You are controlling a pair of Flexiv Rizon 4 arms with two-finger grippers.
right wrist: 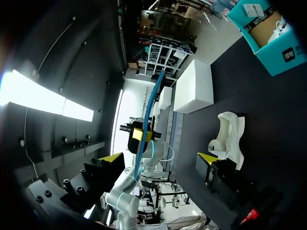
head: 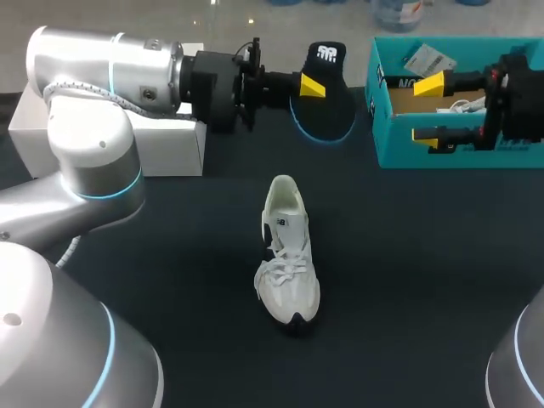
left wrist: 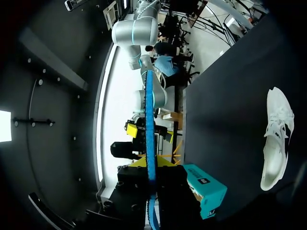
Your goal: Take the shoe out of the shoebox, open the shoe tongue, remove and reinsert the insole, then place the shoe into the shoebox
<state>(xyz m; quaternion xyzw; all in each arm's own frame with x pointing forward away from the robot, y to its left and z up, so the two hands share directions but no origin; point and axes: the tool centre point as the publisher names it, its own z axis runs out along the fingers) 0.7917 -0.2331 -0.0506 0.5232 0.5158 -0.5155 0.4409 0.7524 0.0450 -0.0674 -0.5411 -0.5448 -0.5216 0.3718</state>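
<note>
Left end effector (head: 311,87): clamped on black, blue-edged insole (head: 327,109), upper middle; white logo at its heel.
Right end effector (head: 427,109): fingers spread, over teal shoebox (head: 408,155), upper right.
Shoe (head: 287,255): white, centre of dark surface (head: 416,272).

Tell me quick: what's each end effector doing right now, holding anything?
Left end effector: closed on the black insole.
Right end effector: open, holding nothing, over the shoebox.
</note>
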